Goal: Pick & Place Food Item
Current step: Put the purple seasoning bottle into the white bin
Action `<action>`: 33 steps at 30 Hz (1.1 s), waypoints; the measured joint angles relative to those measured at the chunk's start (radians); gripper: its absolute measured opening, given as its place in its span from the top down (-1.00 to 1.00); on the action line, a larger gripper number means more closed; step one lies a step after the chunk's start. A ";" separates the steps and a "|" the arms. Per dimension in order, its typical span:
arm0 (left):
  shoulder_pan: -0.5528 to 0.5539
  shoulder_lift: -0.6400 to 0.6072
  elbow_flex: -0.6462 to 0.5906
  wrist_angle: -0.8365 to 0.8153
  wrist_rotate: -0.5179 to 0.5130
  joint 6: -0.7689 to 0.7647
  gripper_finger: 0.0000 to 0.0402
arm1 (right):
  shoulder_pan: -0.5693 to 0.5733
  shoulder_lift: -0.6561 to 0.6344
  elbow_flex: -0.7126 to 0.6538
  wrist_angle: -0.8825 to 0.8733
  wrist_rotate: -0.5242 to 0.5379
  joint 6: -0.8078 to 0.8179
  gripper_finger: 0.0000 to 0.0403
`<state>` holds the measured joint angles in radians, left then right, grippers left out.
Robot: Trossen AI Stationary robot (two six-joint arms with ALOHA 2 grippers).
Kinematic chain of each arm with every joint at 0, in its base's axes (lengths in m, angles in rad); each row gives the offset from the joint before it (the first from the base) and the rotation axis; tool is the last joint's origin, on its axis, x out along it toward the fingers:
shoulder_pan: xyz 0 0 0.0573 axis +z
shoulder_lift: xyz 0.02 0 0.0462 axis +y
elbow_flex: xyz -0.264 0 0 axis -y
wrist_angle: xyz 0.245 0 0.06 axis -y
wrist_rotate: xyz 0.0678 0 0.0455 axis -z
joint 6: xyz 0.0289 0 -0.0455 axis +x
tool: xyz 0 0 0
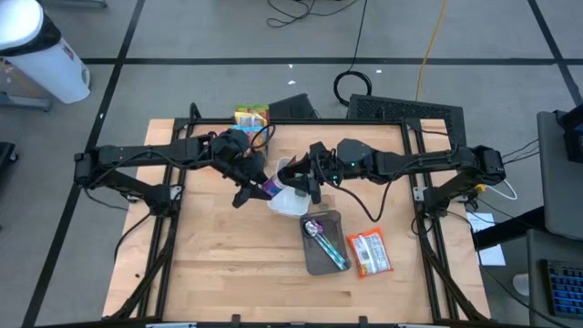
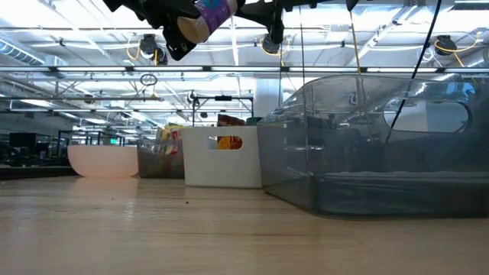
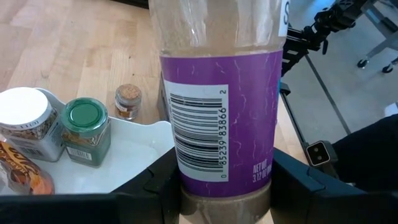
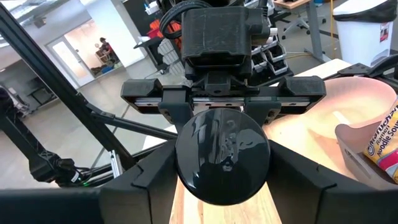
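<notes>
A clear bottle with a purple label [image 3: 217, 118] and a black round cap [image 4: 224, 155] hangs high over the table's middle [image 1: 271, 189]. My left gripper [image 1: 248, 187] is shut on it. My right gripper [image 4: 224, 180] faces it from the table's right [image 1: 308, 180]. One of its fingers [image 4: 152, 183] stands on each side of the cap, close against it. In the low view the bottle [image 2: 206, 17] shows tilted, far above the tabletop. My left gripper pinches the bottle's base end, below the label [image 3: 224, 202], between its two fingers [image 3: 155, 186], one on each side. The fingers come slanting down from the table's left and lie along the bottle. The bottle is lifted clear, its cap end pointing toward my right gripper. My right gripper brackets the cap; whether its fingers touch it I cannot tell.
A white bin [image 3: 146, 134] with spice jars [image 3: 81, 130] stands under the bottle, with a small cork-topped jar [image 3: 127, 101] beside it. Toward the near right lie a grey tray [image 1: 319, 264] and a red-and-white packet [image 1: 369, 253]. A green-yellow box [image 1: 252, 117] sits at the far edge.
</notes>
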<state>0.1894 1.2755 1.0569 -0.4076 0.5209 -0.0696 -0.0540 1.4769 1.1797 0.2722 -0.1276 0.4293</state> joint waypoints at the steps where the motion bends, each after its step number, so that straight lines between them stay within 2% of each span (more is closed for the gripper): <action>1: 0.000 0.000 0.000 0.000 0.000 0.000 0.12 | 0.000 0.000 0.000 0.000 0.000 -0.001 0.02; 6: 0.000 0.000 -0.001 0.014 -0.001 -0.009 0.07 | 0.000 0.000 0.000 0.000 -0.001 -0.004 0.03; 18: 0.000 -0.002 0.001 0.098 0.006 -0.037 -0.34 | 0.002 0.003 -0.001 -0.005 -0.011 -0.010 0.03; 26: 0.012 -0.001 0.001 0.155 0.006 -0.067 -0.39 | -0.009 0.001 -0.001 0.007 -0.009 -0.007 0.03; 33: 0.094 -0.060 0.000 0.152 0.058 -0.103 -0.39 | -0.018 -0.043 -0.001 -0.031 -0.006 -0.018 0.03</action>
<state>0.2829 1.2159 1.0573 -0.2556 0.5788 -0.1727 -0.0724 1.4342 1.1791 0.2415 -0.1333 0.4113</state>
